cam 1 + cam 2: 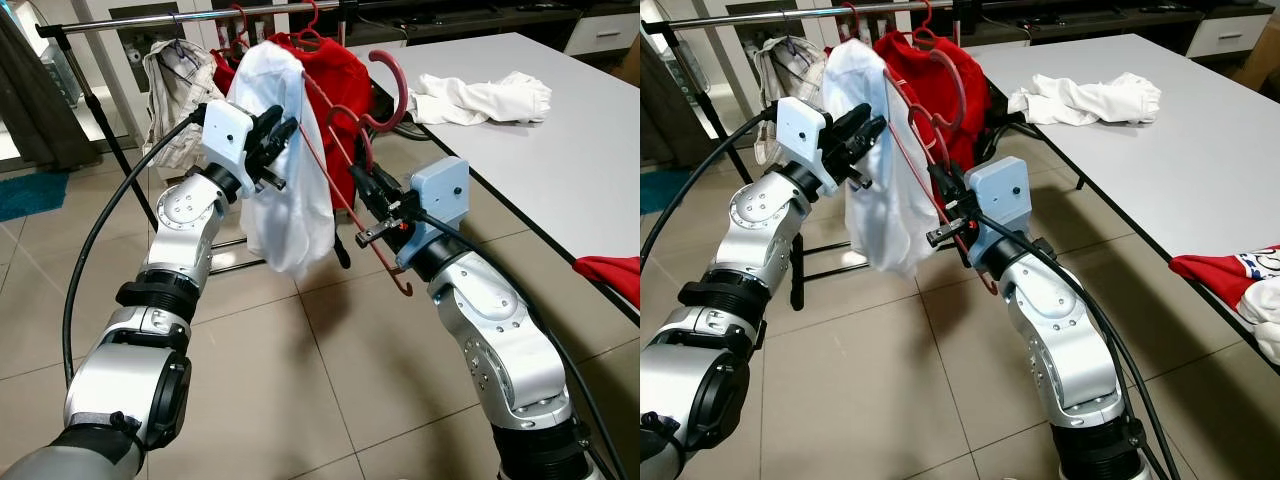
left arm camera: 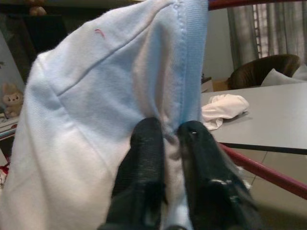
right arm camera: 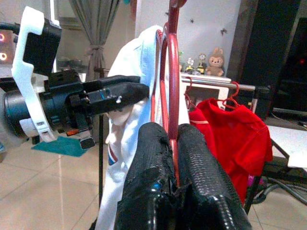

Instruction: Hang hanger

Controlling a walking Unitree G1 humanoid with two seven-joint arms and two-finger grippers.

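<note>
Right wrist view: my right hand (image 3: 175,143) clamps the red hanger (image 3: 171,86), held before the rail (image 1: 200,18). My left hand (image 2: 170,139) pinches the white shirt (image 2: 96,105) draped on it. Beyond hang a red shirt (image 1: 345,75) and, on the surface (image 1: 560,150), white cloth (image 1: 480,98).

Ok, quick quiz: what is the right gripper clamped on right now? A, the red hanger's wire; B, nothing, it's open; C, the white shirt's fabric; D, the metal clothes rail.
A: in the right wrist view the right gripper has its two black fingers shut on the red hanger, while the left gripper pinches the white shirt that is draped on that hanger.
</note>
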